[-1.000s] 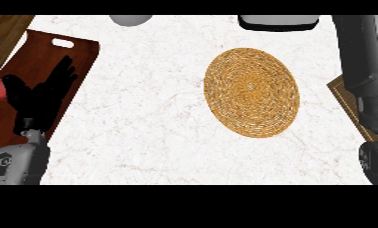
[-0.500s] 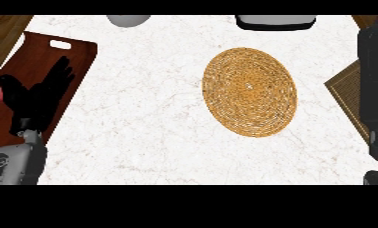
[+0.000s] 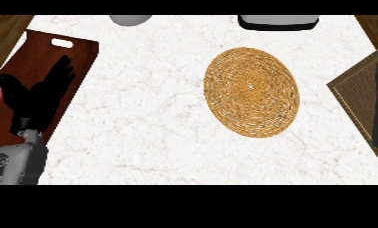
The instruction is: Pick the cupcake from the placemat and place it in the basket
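Fingers of the left hand [image 3: 37, 99] are straight and open, holding nothing, far left of the placemat [image 3: 251, 92].
That hand rests over a brown board [image 3: 85, 57] on the bench [image 3: 148, 127]. A second ago the right arm showed to the right of the placemat. Now it is out of view, so I cannot tell about its fingers. No cupcake is on the placemat or anywhere I can see. The basket [image 3: 358, 97] peeks in just right of the placemat. Maybe the cupcake is already lifted.
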You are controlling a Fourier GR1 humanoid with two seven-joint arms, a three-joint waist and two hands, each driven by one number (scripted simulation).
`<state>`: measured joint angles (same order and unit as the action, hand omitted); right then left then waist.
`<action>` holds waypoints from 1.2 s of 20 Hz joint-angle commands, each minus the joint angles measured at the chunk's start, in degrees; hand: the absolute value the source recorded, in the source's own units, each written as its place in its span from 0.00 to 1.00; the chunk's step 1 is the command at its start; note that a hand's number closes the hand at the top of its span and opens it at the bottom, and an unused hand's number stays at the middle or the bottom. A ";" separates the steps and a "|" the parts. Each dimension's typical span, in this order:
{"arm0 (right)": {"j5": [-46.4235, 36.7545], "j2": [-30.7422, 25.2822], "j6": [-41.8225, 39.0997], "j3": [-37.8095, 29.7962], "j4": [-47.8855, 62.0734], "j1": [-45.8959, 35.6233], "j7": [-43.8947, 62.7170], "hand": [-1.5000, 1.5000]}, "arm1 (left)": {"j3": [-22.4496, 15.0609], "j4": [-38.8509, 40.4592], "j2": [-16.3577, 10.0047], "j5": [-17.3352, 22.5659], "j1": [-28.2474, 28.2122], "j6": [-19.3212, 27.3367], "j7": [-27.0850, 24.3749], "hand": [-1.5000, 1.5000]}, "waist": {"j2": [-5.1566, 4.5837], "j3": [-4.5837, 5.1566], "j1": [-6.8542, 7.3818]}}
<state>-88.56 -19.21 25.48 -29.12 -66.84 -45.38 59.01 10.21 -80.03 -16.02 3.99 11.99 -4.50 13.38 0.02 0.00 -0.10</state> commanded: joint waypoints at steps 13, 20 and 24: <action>6.68 -2.39 13.18 -5.34 -10.44 4.97 0.80 0.00 | 0.48 -0.79 0.17 -0.52 -0.01 0.28 1.08 0.50 | 0.18 0.01 -0.46; 12.03 2.11 10.57 -10.54 -33.84 13.55 2.42 0.00 | 0.45 -1.87 1.29 -1.11 -2.29 1.51 0.24 0.50 | 0.82 0.04 -2.00; 19.10 8.57 3.71 -10.57 -51.65 25.45 1.83 0.00 | 1.33 -1.06 0.14 -0.40 -2.28 0.33 0.36 0.50 | 0.90 0.04 -2.59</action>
<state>-74.92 -14.14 34.72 -38.90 -104.46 -27.13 58.41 10.66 -81.32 -14.99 2.88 10.35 -3.23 13.84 0.73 0.04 -2.15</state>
